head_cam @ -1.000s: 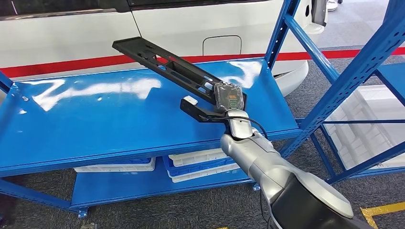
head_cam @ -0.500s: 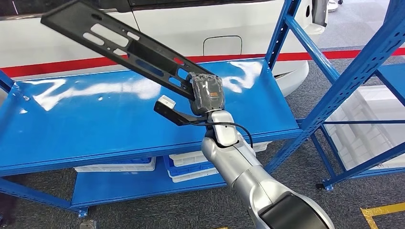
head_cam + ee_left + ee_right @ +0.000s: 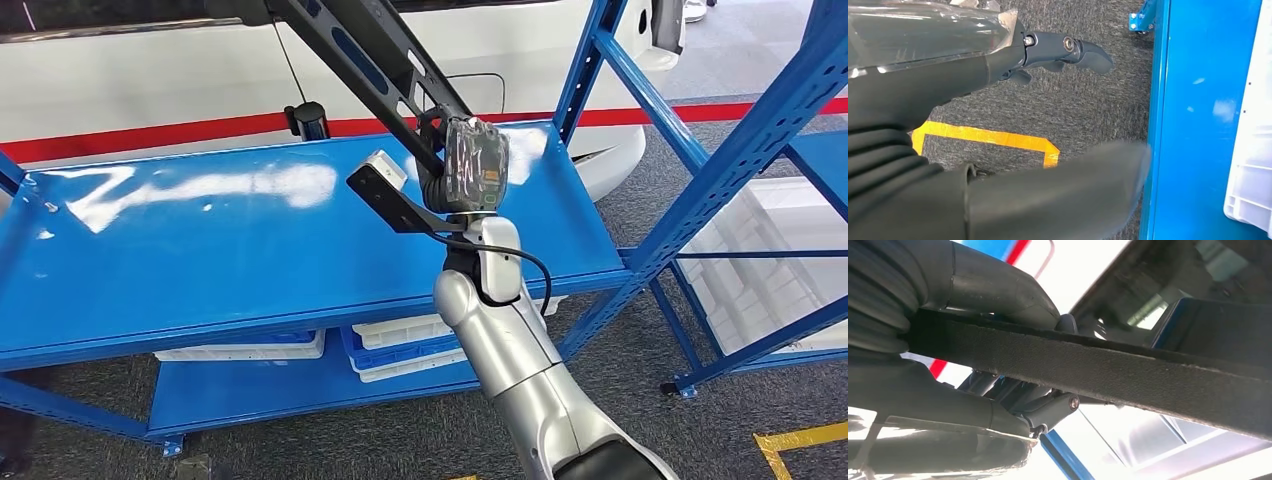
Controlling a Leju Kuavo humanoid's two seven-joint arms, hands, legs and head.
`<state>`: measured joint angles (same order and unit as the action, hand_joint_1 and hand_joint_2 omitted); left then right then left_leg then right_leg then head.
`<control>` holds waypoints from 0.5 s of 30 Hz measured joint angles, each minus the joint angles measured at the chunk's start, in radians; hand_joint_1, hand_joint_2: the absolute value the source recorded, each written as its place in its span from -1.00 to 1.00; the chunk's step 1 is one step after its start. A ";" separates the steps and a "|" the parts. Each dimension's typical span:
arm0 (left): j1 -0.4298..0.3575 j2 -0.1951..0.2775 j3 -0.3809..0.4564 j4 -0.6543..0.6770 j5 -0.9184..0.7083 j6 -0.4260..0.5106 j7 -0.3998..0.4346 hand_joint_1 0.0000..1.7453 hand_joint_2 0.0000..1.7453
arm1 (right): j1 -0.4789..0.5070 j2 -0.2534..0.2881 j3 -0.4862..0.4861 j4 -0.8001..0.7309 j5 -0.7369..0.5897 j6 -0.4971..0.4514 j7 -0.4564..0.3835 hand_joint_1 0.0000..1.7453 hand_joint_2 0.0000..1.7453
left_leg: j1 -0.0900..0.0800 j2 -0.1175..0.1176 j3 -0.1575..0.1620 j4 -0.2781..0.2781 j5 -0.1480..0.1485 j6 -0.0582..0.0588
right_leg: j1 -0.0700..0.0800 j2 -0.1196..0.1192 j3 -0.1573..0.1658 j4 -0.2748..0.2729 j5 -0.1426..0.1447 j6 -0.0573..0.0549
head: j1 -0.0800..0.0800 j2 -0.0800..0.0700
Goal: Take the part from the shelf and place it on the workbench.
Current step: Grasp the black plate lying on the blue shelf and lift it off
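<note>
Right hand [image 3: 470, 170] at upper centre of the head view, raised above the blue shelf [image 3: 230, 250], fingers clamped on the long black part [image 3: 365, 55]. Part slanting from the hand up toward the upper left of the frame, clear of the shelf top, far end cut off by the top edge. In the right wrist view, part [image 3: 1128, 375] crossing the frame as a dark band from left to right, thumb over it and dark fingers [image 3: 1048, 410] under it, right hand [image 3: 948, 340] wrapped around the near end. Silver arm [image 3: 520, 370] rising from the lower centre of the head view. White car [image 3: 150, 80] with a red stripe behind the shelf, along the top of the frame. White bins [image 3: 420, 340] on the lower level, lower centre; more white bins [image 3: 770, 260] at right behind blue uprights.

Left hand [image 3: 998, 55] in the left wrist view over grey carpet [image 3: 1083, 110], fingers apart, holding nothing. Yellow tape [image 3: 993, 137] on the floor at centre left; blue shelf edge [image 3: 1198, 125] down the right side.
</note>
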<state>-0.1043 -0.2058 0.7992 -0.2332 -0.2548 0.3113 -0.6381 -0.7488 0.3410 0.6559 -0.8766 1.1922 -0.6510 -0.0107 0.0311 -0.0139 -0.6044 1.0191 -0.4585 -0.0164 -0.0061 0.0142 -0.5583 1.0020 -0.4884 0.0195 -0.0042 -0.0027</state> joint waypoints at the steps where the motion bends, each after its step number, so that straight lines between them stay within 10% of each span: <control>1: 0.000 0.000 0.000 0.001 -0.001 0.002 0.001 -1.00 1.00 | 0.003 0.000 0.002 -0.018 -0.001 0.002 0.000 1.00 1.00 | 0.000 0.000 0.000 0.000 0.000 0.000 | 0.000 0.000 0.000 0.000 0.000 0.000 | 0.000 0.000; 15: -0.002 -0.004 -0.001 0.008 0.009 -0.080 0.021 -1.00 1.00 | 0.019 0.000 0.047 -0.108 -0.187 0.056 0.002 1.00 1.00 | -0.001 -0.001 0.000 0.001 -0.001 0.001 | -0.002 0.000 0.000 -0.001 0.000 0.000 | 0.000 0.000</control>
<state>-0.1059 -0.2099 0.7986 -0.2248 -0.2462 0.2310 -0.6172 -0.7301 0.3410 0.7034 -0.9850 1.0057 -0.5946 -0.0086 0.0306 -0.0146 -0.6048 1.0202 -0.4590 -0.0156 -0.0078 0.0141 -0.5581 1.0013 -0.4882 0.0198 -0.0040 -0.0027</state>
